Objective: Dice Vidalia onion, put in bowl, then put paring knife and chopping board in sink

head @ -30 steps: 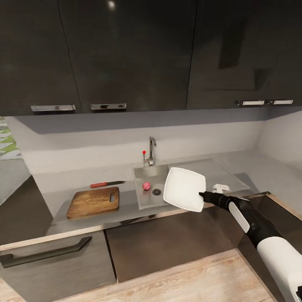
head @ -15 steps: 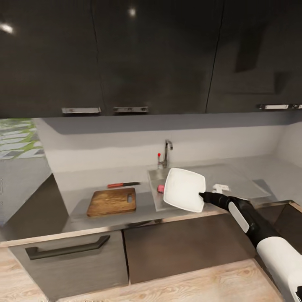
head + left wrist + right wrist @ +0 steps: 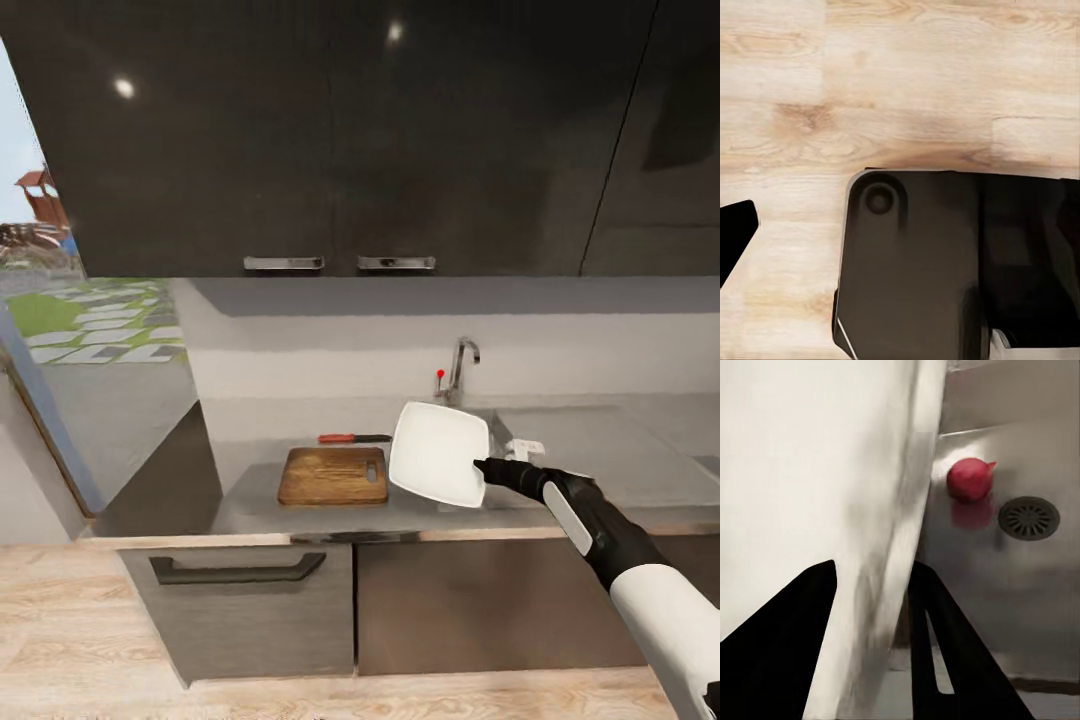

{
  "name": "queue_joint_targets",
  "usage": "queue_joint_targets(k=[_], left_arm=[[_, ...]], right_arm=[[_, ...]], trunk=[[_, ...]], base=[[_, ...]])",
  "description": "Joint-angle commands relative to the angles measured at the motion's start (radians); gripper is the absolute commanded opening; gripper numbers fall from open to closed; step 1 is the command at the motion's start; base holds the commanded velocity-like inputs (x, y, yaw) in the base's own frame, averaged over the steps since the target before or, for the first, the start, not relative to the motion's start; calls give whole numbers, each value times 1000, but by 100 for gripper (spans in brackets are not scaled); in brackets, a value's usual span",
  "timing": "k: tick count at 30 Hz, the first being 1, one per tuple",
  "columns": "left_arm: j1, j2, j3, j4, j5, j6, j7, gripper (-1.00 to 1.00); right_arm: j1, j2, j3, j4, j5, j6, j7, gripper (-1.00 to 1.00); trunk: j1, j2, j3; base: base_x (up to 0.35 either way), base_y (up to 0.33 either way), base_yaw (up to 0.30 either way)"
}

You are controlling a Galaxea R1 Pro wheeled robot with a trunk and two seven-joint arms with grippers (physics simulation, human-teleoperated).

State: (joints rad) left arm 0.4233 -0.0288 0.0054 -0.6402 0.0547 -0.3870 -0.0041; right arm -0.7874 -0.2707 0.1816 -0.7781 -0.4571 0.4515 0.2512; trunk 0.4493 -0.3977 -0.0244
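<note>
My right gripper [image 3: 482,465] is shut on the rim of the white bowl [image 3: 438,455], holding it tilted above the countertop [image 3: 600,450] in front of the tap [image 3: 458,370]. In the right wrist view both fingers [image 3: 937,645] clamp the bowl [image 3: 817,472], and past it the pinkish-red onion [image 3: 969,478] lies in the sink [image 3: 1020,577] beside the drain [image 3: 1028,517]. The chopping board [image 3: 333,475] lies flat left of the bowl, with the red-handled paring knife [image 3: 352,438] just behind it. A black fingertip [image 3: 735,240] of my left gripper hangs over the wood floor.
Dark wall cabinets [image 3: 400,130] hang over the worktop. Grey lower cabinets with a drawer handle [image 3: 235,570] stand below. A window [image 3: 60,300] onto a garden is at far left. My dark base [image 3: 930,262] sits on the pale wood floor.
The camera has swung left, so board, knife and tap sit further right in the picture and the window has come into view. The bowl stays held the same way.
</note>
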Motion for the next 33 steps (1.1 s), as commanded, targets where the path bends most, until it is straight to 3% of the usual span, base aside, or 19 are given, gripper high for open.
queue_joint_targets(k=[1, 7, 11, 16, 22, 33], left_arm=[[0, 0, 0, -1, 6, -1, 0, 100], [0, 0, 1, -1, 6, -1, 0, 100], [0, 0, 1, -1, 5, -1, 0, 100], [0, 0, 1, -1, 5, -1, 0, 100], [0, 0, 1, -1, 5, -1, 0, 100], [0, 0, 1, -1, 5, -2, 0, 100]], right_arm=[[-1, -1, 2, -1, -2, 4, -1, -100], [-1, -1, 3, -1, 42, 10, -1, -100], [-1, 3, 9, -2, 106, 69, -3, -100], [-1, 4, 9, -8, 144, 106, -4, -100], [-1, 3, 10, -68, 150, 193, -4, -100], [-1, -1, 6, -82, 150, 203, -3, -100]], trunk=[[1, -2, -2], [1, -2, -2], [1, -2, -2], [1, -2, -2], [1, -2, -2], [1, -2, 4]], base=[[0, 172, 286], [0, 173, 180], [0, 173, 18], [0, 173, 2], [0, 175, 0], [0, 176, 0]])
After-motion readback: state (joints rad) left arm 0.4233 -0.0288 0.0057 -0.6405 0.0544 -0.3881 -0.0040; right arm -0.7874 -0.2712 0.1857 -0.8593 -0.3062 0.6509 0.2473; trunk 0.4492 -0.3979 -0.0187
